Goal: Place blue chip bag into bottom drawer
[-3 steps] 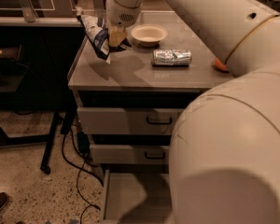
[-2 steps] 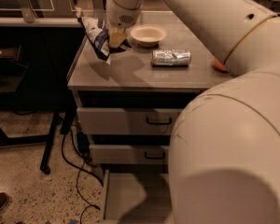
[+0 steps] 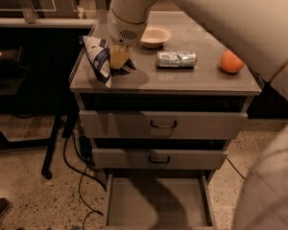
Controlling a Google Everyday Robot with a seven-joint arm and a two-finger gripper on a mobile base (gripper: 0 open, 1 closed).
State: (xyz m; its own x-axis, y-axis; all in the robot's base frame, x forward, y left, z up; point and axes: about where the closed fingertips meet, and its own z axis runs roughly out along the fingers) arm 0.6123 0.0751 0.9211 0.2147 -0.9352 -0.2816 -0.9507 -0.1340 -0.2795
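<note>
Dark-blue and crinkled, the blue chip bag [image 3: 100,61] hangs just over the left front corner of the desk [image 3: 182,80], its right edge clenched in the hand [image 3: 119,56], probably so it clears the top before going down. Its long axis stands near upright, top leaning left. Below, the bottom drawer [image 3: 156,206] lies pulled open.

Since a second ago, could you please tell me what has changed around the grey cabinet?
The gripper, holding the crinkly dark-blue chip bag, carried it toward the front edge of the grey cabinet top. The crushed silver can, pale bowl, orange fruit and open grey bottom drawer stayed put.
</note>
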